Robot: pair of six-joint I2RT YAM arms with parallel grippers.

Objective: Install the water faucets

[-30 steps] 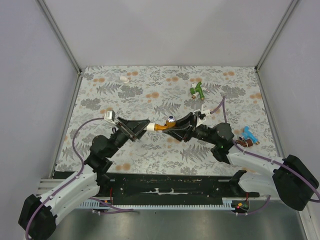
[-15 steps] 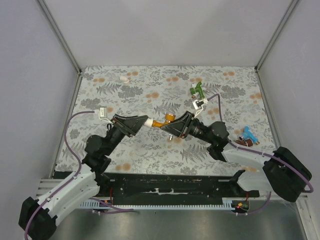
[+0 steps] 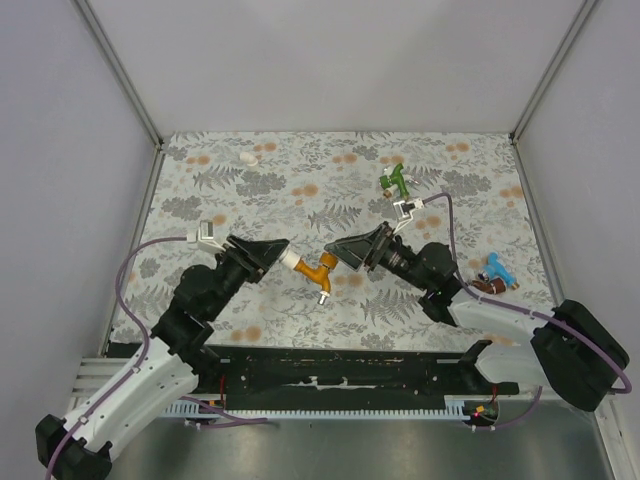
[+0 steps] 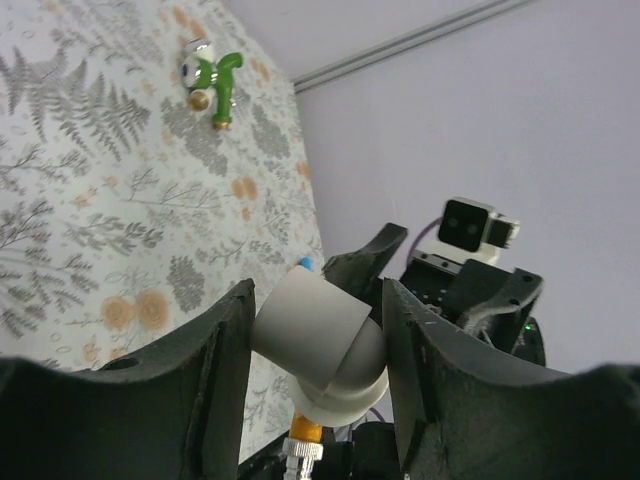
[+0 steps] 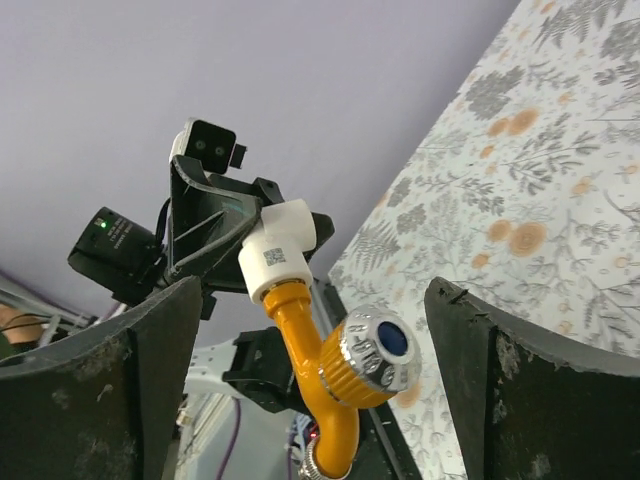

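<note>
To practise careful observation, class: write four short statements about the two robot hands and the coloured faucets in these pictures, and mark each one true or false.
1. The left hand grips the white fitting joined to the orange faucet. True.
2. The right hand is clamped on the orange faucet. False: its fingers stand wide apart on either side, not touching it.
3. The green faucet lies on the table, apart from both hands. True.
4. The blue faucet is held in the air. False: it lies on the table beside the dark red faucet.
</note>
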